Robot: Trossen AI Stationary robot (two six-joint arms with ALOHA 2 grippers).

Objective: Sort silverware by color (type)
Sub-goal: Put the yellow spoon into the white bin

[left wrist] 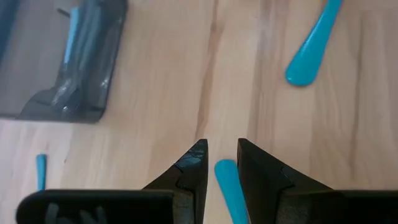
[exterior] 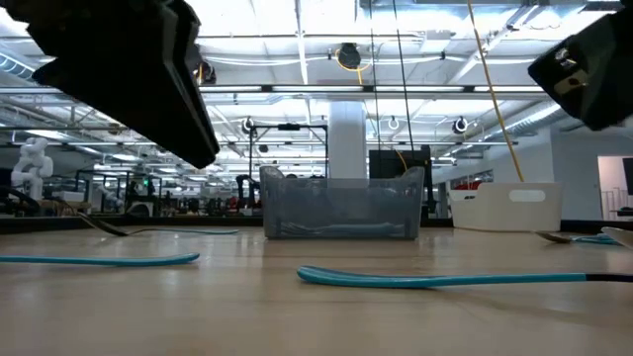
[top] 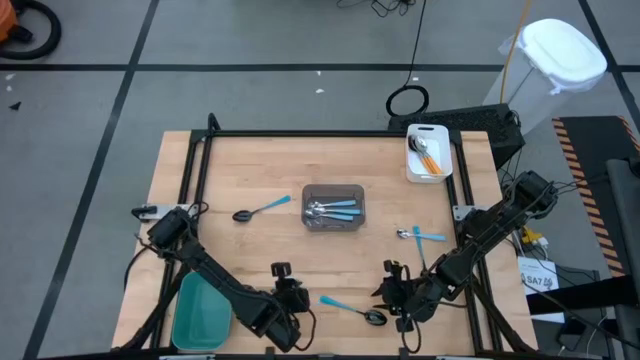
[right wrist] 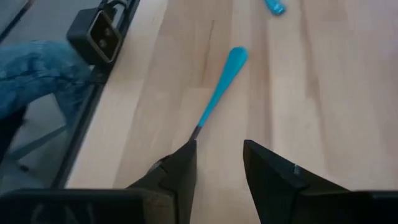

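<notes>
Three trays sit on the table (top: 250, 160): a grey bin (top: 334, 208) at the centre holding a bunch of blue-handled spoons, too tangled to count; a white tray (top: 426, 152) at the far right with orange-handled spoons, number unclear; a teal bin (top: 200, 312) at the near left. At least five blue-handled pieces lie loose: a far-left spoon (top: 259, 210) left of the grey bin; two right spoons (top: 421, 235) crossing each other; a near spoon (top: 352, 309) with a dark bowl between the two grippers; another piece by the left gripper, hidden from high by the left arm.

The left gripper (top: 287, 296) is near the front edge, just left of the near spoon; its fingers (left wrist: 189, 171) stand slightly apart, with that other piece's handle tip showing in the gap; whether they touch it I cannot tell. The left arm runs from the left edge, bent low across the teal bin.

The right gripper (top: 392, 290) is just right of the near spoon's bowl; its fingers (right wrist: 180, 165) are apart, holding nothing, the handle lying ahead of them. The right arm reaches in from the right edge, angled down toward the front.
</notes>
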